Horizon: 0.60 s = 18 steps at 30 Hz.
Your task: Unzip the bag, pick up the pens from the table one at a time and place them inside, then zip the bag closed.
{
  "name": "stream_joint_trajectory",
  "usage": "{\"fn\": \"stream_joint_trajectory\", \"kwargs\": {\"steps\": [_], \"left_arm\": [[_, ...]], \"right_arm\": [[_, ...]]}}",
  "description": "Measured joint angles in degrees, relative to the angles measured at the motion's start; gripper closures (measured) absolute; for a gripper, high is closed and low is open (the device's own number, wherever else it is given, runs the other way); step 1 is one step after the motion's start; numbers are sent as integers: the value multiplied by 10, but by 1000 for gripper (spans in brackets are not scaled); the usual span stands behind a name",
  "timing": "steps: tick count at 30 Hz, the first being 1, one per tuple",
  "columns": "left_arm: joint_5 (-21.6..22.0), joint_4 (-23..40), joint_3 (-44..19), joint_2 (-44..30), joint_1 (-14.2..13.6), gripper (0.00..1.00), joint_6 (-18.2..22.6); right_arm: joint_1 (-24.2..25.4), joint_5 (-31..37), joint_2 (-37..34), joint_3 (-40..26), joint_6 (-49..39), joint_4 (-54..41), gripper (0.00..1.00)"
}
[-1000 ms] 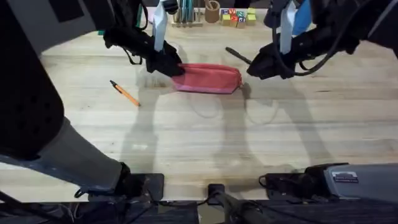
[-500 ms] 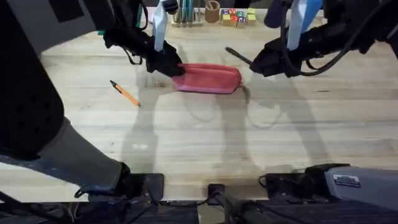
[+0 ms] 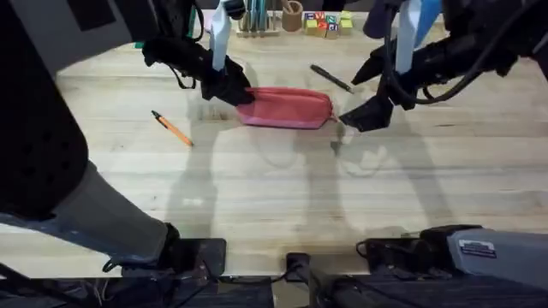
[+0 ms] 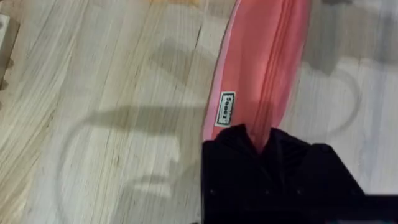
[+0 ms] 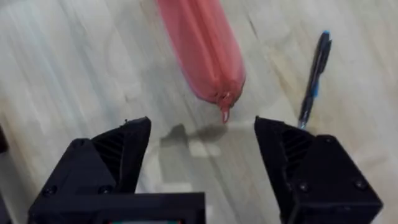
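The salmon-pink bag [image 3: 287, 107] lies lengthwise on the table [image 3: 274, 188], its zipper closed. My left gripper [image 3: 240, 92] is shut on the bag's left end; in the left wrist view the black fingers [image 4: 264, 146] pinch the fabric by a small white label. Just off the bag's right end, my right gripper [image 3: 360, 115] hangs open. The right wrist view has its open gripper [image 5: 205, 155] above the zipper pull [image 5: 225, 114] at the end of the bag [image 5: 202, 50]. An orange pen [image 3: 171, 128] lies to the left. The black pen [image 3: 331, 79] lies behind the bag's right end and is seen again as the black pen [image 5: 314, 78].
At the table's back edge stand a wooden holder with teal pens [image 3: 257, 19], a small cup [image 3: 293, 15] and coloured blocks [image 3: 325, 21]. Bare planks stretch from the bag to the front edge.
My right gripper has opened and risen slightly, ending just off the bag's right end. The left gripper and the bag have not moved.
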State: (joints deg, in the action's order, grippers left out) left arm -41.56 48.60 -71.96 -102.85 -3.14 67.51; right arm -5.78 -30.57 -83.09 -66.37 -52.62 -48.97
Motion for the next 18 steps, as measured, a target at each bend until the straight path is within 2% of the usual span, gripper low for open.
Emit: {"fn": "stream_joint_trajectory", "kwargs": {"steps": [18], "left_arm": [[0, 0, 0, 0, 0, 958, 0]], "right_arm": [[0, 10, 0, 0, 4, -24, 6]]}}
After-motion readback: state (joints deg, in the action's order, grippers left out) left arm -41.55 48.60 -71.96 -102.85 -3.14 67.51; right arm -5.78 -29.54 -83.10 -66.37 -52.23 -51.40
